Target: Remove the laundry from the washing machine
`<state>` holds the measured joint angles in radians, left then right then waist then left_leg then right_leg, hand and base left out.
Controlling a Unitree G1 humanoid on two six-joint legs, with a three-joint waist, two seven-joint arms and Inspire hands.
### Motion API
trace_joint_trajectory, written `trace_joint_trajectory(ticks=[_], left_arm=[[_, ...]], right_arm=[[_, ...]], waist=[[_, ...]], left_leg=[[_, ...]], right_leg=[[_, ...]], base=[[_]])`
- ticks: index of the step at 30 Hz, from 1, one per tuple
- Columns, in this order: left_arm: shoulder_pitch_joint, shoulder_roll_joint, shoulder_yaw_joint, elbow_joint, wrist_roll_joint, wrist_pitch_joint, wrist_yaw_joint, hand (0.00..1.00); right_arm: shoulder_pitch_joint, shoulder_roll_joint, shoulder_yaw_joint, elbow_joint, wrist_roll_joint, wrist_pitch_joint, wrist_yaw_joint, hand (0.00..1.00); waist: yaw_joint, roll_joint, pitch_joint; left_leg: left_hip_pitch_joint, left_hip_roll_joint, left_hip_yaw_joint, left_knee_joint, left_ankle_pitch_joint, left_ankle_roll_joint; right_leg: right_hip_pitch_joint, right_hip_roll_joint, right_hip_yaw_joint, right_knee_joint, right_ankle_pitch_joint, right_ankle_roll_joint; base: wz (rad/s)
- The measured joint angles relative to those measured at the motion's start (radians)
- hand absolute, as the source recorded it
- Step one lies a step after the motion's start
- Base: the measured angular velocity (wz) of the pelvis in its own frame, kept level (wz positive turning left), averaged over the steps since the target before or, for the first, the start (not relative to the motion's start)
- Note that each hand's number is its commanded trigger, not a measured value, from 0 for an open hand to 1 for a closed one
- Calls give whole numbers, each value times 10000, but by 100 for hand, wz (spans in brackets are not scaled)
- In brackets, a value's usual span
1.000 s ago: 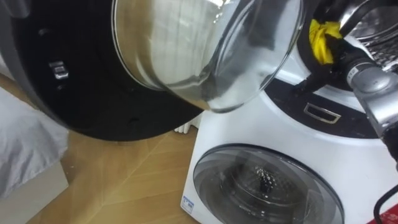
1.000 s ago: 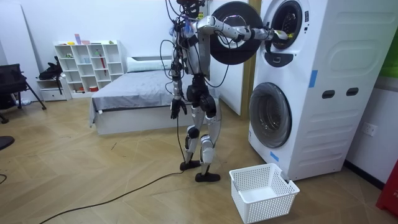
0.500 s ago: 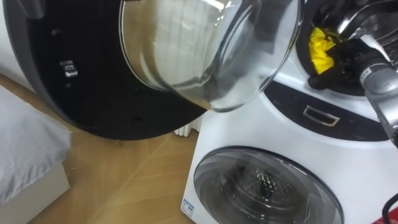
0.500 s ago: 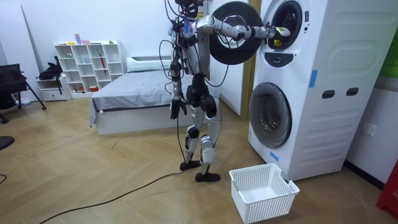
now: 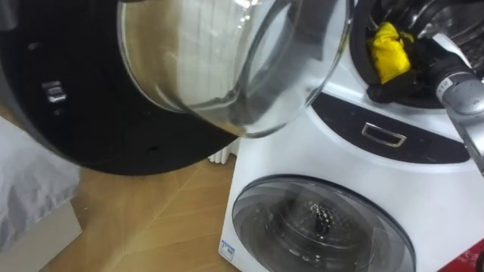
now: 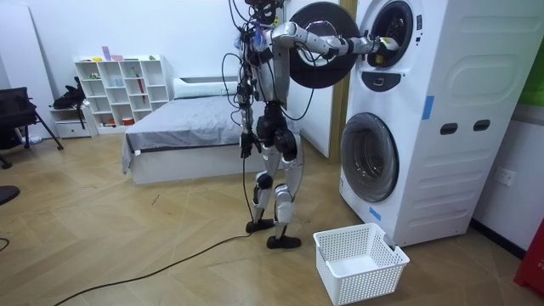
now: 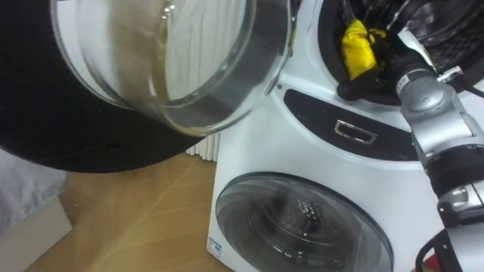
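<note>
A yellow cloth (image 5: 384,51) hangs at the mouth of the upper washing machine's drum (image 7: 446,30). My right hand (image 5: 414,72) reaches into that mouth from the right, its dark fingers curled on the cloth's lower edge. The same hand (image 7: 378,69) sits just below and right of the yellow cloth (image 7: 355,45) in the right eye view. The upper round door (image 5: 189,75) stands swung wide open to my left, its glass bowl facing me. In the room view I stand upright before the stacked machines (image 6: 425,119), and my left hand (image 6: 247,144) hangs by my hip.
The lower machine's round door (image 5: 318,223) is closed beneath the upper one. A white laundry basket (image 6: 361,262) stands on the wooden floor before the machines. A bed (image 6: 187,136) and a white shelf unit (image 6: 119,89) are behind me.
My right hand's fingers have curled onto the yellow cloth at the drum's mouth. The eye view has shifted slightly; the door and machines have not moved.
</note>
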<state>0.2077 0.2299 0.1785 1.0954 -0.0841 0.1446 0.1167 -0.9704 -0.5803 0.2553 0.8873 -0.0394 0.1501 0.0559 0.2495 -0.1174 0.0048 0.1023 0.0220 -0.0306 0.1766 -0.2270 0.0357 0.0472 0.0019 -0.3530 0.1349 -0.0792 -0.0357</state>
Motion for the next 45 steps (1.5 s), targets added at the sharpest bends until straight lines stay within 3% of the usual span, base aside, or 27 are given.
trace_joint_trajectory(ticks=[5,12,14,15,16,17,18,20,21,22,23,25,26,28,31,33,39,45], left_arm=[[-138,46,-72,100,-289,-64,66,0],[154,74,-267,109,-414,-380,124,0],[227,48,-246,171,-436,-469,131,0],[233,28,-270,201,-422,-539,159,0],[143,-10,-355,137,-431,-582,204,0],[153,-23,-427,129,-420,-622,235,0],[289,-57,-434,259,-401,-645,322,0],[357,-128,-438,494,-408,-621,334,0],[326,-167,-378,581,-407,-680,332,0],[343,-185,-237,678,-436,-826,335,0],[355,-218,-191,727,-463,-866,356,0],[562,-344,-156,683,-1043,-923,614,0],[613,-342,-157,653,-1100,-949,667,0],[626,-343,-161,555,-1077,-1127,724,0],[614,-343,-258,467,-1084,-1353,720,0],[623,-355,-326,425,-1076,-1382,680,0],[598,-345,-367,427,-1093,-1458,397,0],[597,-287,-379,326,-1091,-1483,294,0]], right_arm=[[647,-59,-21,-1534,7,55,-238,100],[2621,-145,-475,-5161,15,438,-1077,100],[3156,-135,-587,-6245,-29,680,-1192,100],[3651,-42,-708,-6951,-100,834,-1420,100],[4244,-175,-1207,-7635,-172,950,-1541,100],[4474,-195,-1410,-7943,-229,1022,-1518,100],[4797,19,-1499,-8400,-400,1124,-1499,100],[5107,194,-1511,-8961,-374,1163,-1545,100],[5258,207,-1515,-9377,-382,1173,-1538,100],[5292,244,-1515,-9977,-298,1174,-1466,100],[5350,247,-1525,-10374,-207,1166,-1478,100],[5619,290,-1584,-11687,823,862,-1626,100],[5660,297,-1592,-11882,1107,745,-1640,100],[5852,306,-1769,-12612,2143,313,-1608,100],[6417,311,-1968,-13287,2456,-336,-1334,100],[6805,328,-2050,-13442,2582,-500,-1144,100],[7420,566,-2858,-13465,3090,-501,-377,100],[7746,678,-3217,-13605,3125,-501,-63,100]], waist=[[-48,0,-4],[-461,167,-111],[-547,133,-109],[-601,-18,-93],[-752,-34,-94],[-757,-28,-132],[-630,-135,-246],[-600,-50,-181],[-447,8,-150],[-515,-4,-149],[-604,35,-149],[-1131,289,-152],[-1225,305,-145],[-1561,192,-84],[-1675,76,-40],[-1722,60,-33],[-2182,-4,-10],[-2310,66,31]], left_leg=[[4,16,284,-80,2,-2],[104,21,403,-63,14,-16],[-205,-50,737,600,-27,-95],[-971,-145,1008,1269,-256,-504],[-1777,-51,1057,579,29,-452],[-2077,73,1224,310,788,-249],[-1990,72,1675,436,995,-20],[-1654,31,1579,377,992,-12],[-1468,51,1089,225,987,-23],[-1439,-19,795,138,934,-112],[-1383,-40,731,88,858,-219],[-894,33,953,-229,832,-298],[-756,70,1043,-269,838,-304],[-439,191,1145,-276,837,-305],[-294,306,1211,-296,834,-310],[-144,367,1366,-319,811,-346],[-15,337,1389,-340,729,-461],[-29,341,1695,-339,534,-463]], right_leg=[[-153,39,308,-11,-27,-42],[-147,76,708,-11,-28,-42],[-111,-66,1329,-26,-9,-60],[-74,-312,2367,-51,-5,-57],[-175,-431,2777,47,-55,46],[-295,-464,2917,208,-197,274],[-419,-601,3181,441,-463,705],[-438,-627,2765,486,-556,785],[-587,-542,2672,249,-569,731],[-721,-505,2633,-152,-17,684],[-725,-507,2500,-95,-74,458],[-363,-401,2243,64,-112,444],[-244,-356,2248,59,-114,445],[51,-246,2198,64,-117,445],[52,-141,2191,240,-117,443],[86,-104,2145,396,-116,443],[176,-123,2453,353,-116,443],[31,-5,2711,272,-117,443]], base=[[-18],[-8],[-7],[39],[40],[-18],[-72],[-74],[-62],[-50],[-9],[17],[12],[8],[-8],[-12],[-3],[-20]])
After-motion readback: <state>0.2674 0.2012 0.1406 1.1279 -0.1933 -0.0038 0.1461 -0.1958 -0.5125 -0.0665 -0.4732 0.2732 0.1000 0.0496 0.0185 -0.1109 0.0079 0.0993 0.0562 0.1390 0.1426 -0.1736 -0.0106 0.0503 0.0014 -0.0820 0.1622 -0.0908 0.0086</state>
